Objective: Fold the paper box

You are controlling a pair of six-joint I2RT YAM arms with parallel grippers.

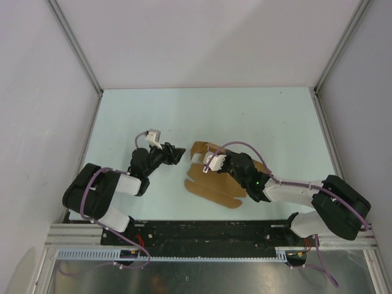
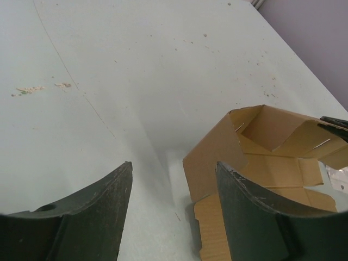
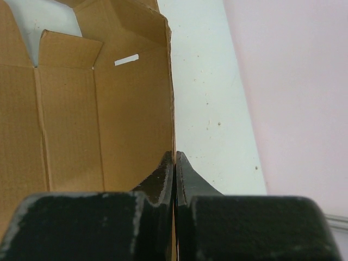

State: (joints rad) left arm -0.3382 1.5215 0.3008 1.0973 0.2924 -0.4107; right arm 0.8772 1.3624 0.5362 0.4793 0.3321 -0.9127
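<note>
The half-folded box (image 1: 214,190) lies on the table (image 1: 275,122). The right gripper (image 3: 174,157) pinches its upright wall, fingers closed. At the box's 9 o'clock, the left gripper (image 1: 178,153) stands open, empty.

Pale green table (image 2: 163,65), dusted with crumbs (image 2: 30,88) just behind the left gripper (image 2: 174,166); paper box (image 2: 212,152) resting just right of it.

Top external: high overhead at 6 o'clock edge, looks down, far, whole table (image 1: 245,116). Left wrist: low, near, paper box (image 2: 261,163) at 4 o'clock. Right wrist: closest, along box wall. Box shared by all.
</note>
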